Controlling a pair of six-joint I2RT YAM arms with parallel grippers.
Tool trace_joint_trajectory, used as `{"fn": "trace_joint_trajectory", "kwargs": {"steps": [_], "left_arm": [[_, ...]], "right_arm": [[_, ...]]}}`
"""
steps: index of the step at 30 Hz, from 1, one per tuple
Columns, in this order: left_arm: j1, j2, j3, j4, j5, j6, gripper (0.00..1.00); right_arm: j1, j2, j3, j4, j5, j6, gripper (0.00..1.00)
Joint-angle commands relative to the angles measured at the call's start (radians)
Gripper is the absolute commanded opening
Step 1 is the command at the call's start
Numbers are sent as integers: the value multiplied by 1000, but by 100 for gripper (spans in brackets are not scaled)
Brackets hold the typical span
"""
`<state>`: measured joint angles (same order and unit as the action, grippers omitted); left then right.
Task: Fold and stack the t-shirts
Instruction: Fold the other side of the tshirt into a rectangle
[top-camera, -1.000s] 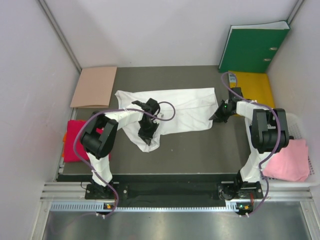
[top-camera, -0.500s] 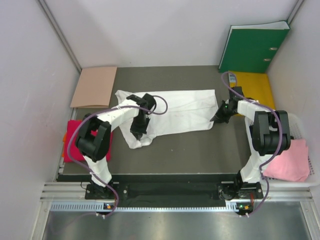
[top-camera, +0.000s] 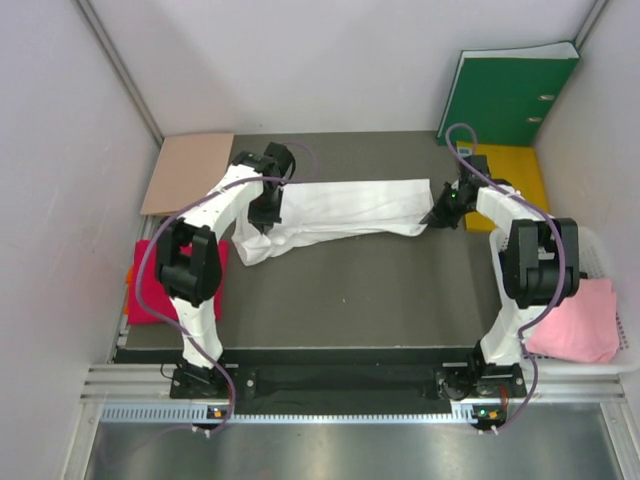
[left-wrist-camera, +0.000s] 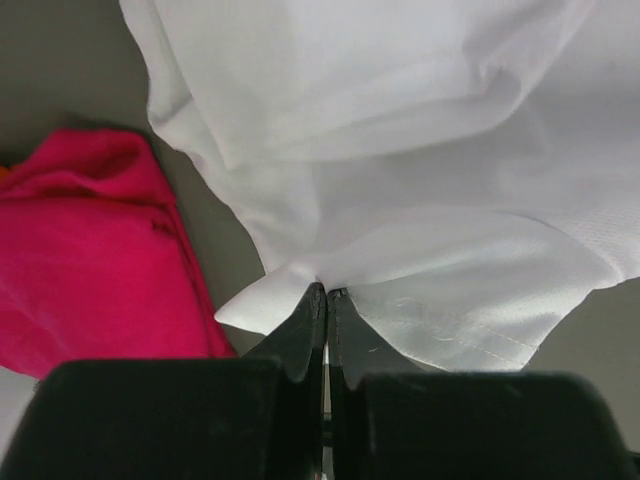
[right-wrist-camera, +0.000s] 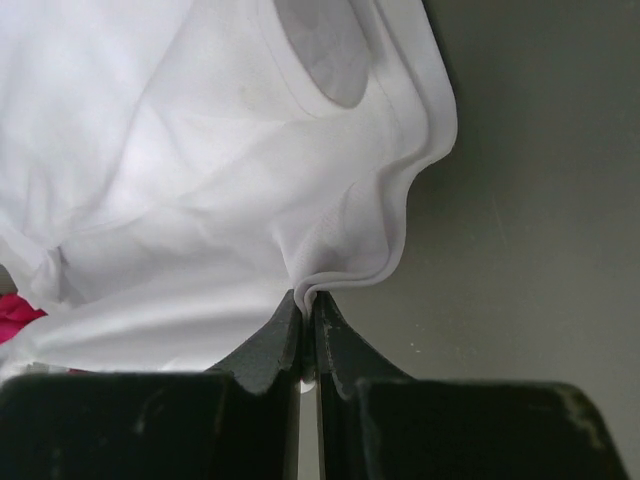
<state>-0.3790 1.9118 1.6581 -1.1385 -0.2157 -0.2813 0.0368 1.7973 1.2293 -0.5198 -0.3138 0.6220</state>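
The white t-shirt (top-camera: 340, 210) lies stretched across the far middle of the dark table, folded into a long band. My left gripper (top-camera: 266, 208) is shut on its left edge; in the left wrist view (left-wrist-camera: 327, 290) cloth (left-wrist-camera: 420, 180) bunches at the tips. My right gripper (top-camera: 437, 217) is shut on its right edge; in the right wrist view (right-wrist-camera: 308, 296) the hem (right-wrist-camera: 390, 200) is pinched. The crimson red t-shirt (top-camera: 150, 282) lies at the table's left edge and shows in the left wrist view (left-wrist-camera: 90, 250). The pale pink t-shirt (top-camera: 578, 322) lies in a white basket at the right.
A tan cardboard sheet (top-camera: 188, 172) lies at the far left. A green binder (top-camera: 505, 92) leans on the back wall over a yellow sheet (top-camera: 515, 175). The white basket (top-camera: 600, 245) stands at the right edge. Walls close in left, back and right.
My left gripper has carried the shirt's near-left part away from me and to the left, folding the shirt into a narrower band. My right gripper has moved slightly farther back with its edge.
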Motion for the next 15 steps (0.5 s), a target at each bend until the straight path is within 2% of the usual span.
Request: {"fn": "trace_joint_trajectory", "kwargs": {"steps": [1, 5, 14, 15], "left_arm": [[28, 76, 120, -47, -76, 37, 0], [38, 147, 245, -64, -82, 62, 0], [42, 250, 377, -78, -102, 93, 0], [42, 257, 387, -79, -105, 96, 0]], "right_arm": [[5, 36, 82, 4, 8, -4, 0], [5, 97, 145, 3, 4, -1, 1], [2, 209, 251, 14, 18, 27, 3], [0, 220, 259, 12, 19, 31, 6]]}}
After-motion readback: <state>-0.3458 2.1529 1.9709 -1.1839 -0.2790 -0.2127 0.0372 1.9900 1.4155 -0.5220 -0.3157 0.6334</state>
